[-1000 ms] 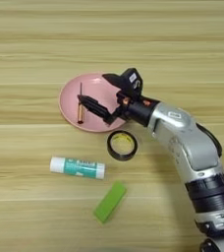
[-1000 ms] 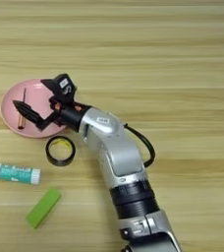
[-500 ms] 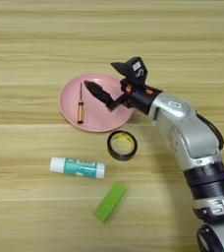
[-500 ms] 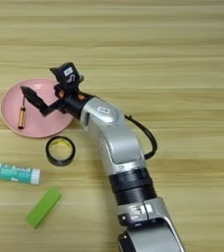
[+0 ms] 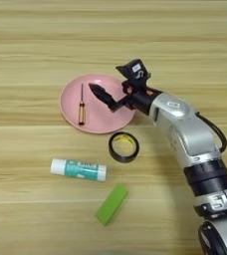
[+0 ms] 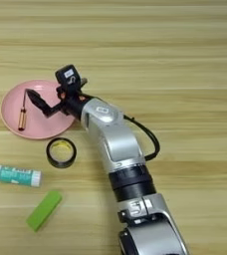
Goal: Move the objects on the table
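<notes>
Table [image 5: 185,45] — light-tan planks, lengthwise grain

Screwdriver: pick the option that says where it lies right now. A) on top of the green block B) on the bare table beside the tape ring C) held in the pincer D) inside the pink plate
D: the small orange-handled screwdriver lies flat inside the round pink plate, free of the pincer above the plate.

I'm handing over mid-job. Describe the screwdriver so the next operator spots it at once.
Find the pink plate left of centre on the table. The screwdriver lies inside it, on its left half, pointing away from the robot, left of the claw. It is the only thin item, with an orange handle and dark shaft.
</notes>
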Controlling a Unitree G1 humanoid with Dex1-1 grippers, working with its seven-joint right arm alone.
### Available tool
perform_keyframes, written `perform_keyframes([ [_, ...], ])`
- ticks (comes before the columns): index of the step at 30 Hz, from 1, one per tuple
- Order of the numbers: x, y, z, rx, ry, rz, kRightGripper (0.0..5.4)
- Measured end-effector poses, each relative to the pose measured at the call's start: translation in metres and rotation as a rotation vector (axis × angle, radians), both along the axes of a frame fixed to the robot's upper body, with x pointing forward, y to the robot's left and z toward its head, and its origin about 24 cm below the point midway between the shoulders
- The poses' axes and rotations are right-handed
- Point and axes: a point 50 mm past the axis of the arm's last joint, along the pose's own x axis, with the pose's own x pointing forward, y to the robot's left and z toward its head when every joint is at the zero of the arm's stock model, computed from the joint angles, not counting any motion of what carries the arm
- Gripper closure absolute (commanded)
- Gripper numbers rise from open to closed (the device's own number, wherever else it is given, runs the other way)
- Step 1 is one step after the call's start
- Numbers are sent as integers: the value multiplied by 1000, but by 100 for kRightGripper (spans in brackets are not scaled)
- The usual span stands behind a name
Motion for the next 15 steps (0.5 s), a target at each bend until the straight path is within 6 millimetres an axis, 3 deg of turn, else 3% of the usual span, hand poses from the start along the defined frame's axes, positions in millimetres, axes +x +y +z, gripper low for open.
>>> perform_keyframes([
  [15,7,0,-16,-78,45,-47,6],
])
